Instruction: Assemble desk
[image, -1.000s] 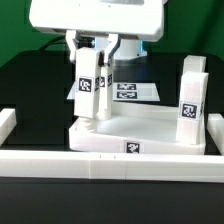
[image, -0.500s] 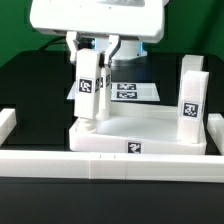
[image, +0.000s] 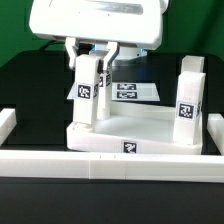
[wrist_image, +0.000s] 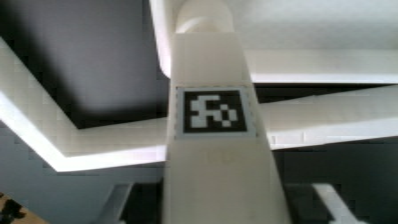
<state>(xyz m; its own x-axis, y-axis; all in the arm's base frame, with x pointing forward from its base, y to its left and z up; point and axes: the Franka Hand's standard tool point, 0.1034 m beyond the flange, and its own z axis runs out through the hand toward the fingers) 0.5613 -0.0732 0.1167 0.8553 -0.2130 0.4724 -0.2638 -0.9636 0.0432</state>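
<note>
The desk top (image: 145, 130), a white tray-like slab with a tag on its front edge, lies flat on the black table. My gripper (image: 90, 60) is shut on a white square leg (image: 87, 95) that stands upright on the top's corner at the exterior view's left. A second leg (image: 188, 105) stands upright at the right corner, with the tip of another (image: 194, 66) behind it. In the wrist view the held leg (wrist_image: 214, 110) runs down the middle with its tag facing me, between my gripper (wrist_image: 222, 205) fingers, and the desk top (wrist_image: 329, 115) lies below.
The long white border rail (image: 100, 165) runs along the front, with raised ends at the left (image: 8, 122) and right (image: 213, 130). The marker board (image: 128, 92) lies flat behind the desk top.
The held leg and my gripper have sunk slightly toward the desk top's corner, and the leg looks turned a little. The desk top and the other legs have shifted slightly to the exterior view's left.
</note>
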